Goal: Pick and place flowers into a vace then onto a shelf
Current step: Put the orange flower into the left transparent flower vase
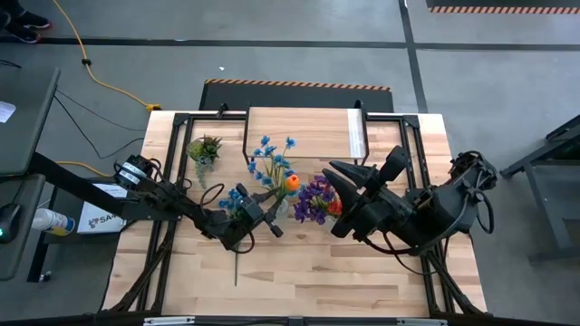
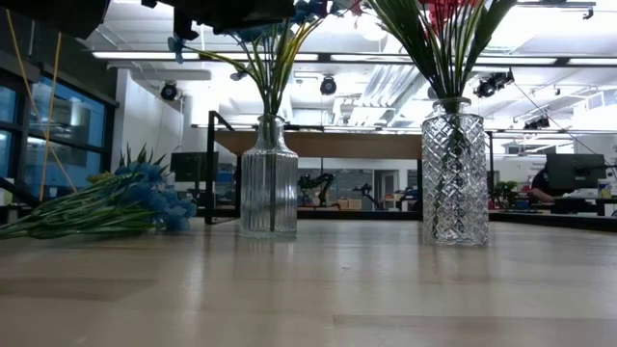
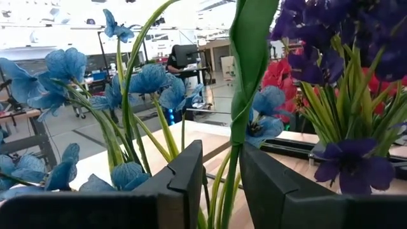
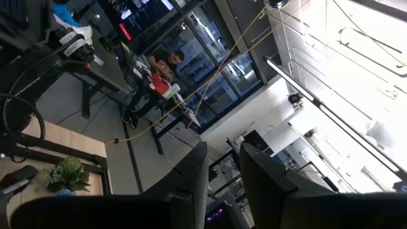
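left gripper (image 1: 256, 215) level beside blue flowers (image 1: 272, 163)

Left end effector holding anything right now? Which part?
The green stem of the orange flower passes between the left end effector's fingers; whether it grips it cannot be told.

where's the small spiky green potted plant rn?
High view: the small spiky green potted plant stands on the plank tabletop, far left, just left of the low light-wood shelf.
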Robot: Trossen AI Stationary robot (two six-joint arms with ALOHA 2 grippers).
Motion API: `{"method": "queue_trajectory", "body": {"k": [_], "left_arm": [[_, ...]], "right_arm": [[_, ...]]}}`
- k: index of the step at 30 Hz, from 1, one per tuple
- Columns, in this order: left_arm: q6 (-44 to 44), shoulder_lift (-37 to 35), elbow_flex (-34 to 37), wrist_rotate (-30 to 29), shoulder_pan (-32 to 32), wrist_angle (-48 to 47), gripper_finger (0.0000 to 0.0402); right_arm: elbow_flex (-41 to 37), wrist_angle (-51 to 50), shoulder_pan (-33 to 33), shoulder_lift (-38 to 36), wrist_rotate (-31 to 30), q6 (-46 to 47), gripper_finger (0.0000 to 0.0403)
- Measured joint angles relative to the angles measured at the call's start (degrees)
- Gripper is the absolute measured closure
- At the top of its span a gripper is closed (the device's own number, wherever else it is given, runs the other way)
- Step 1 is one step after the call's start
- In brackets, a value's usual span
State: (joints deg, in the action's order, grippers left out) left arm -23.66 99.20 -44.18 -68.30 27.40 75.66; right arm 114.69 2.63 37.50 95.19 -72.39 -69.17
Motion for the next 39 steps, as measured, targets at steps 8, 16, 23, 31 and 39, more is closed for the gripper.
{"method": "queue_trajectory", "body": {"k": [8, 16, 23, 31, 39], "left_arm": [[-0.01, 0.0, 0.0, -2.78, 0.99, -0.58, 0.0263], [2.85, 0.0, -0.01, -5.14, 3.95, -0.67, 0.0263], [5.12, 0.0, -0.01, -6.4, 4.59, -2.52, 0.0263], [12.19, 0.02, -0.01, -6.09, 4.55, -6.74, 0.0263], [9.3, 0.02, -0.01, -10.07, 6.36, -6.67, 0.0263]], "right_arm": [[0.0, -0.14, 0.07, 0.01, -0.11, 0.13, 0.032], [0.0, -0.26, 0.04, 0.01, -0.07, -0.15, 0.032], [0.0, -0.26, 0.04, 0.01, -0.06, -0.24, 0.032], [0.0, -0.28, 0.04, 0.01, -0.04, -0.11, 0.032], [0.0, -0.28, 0.04, 0.01, -0.04, -0.22, 0.032]]}}
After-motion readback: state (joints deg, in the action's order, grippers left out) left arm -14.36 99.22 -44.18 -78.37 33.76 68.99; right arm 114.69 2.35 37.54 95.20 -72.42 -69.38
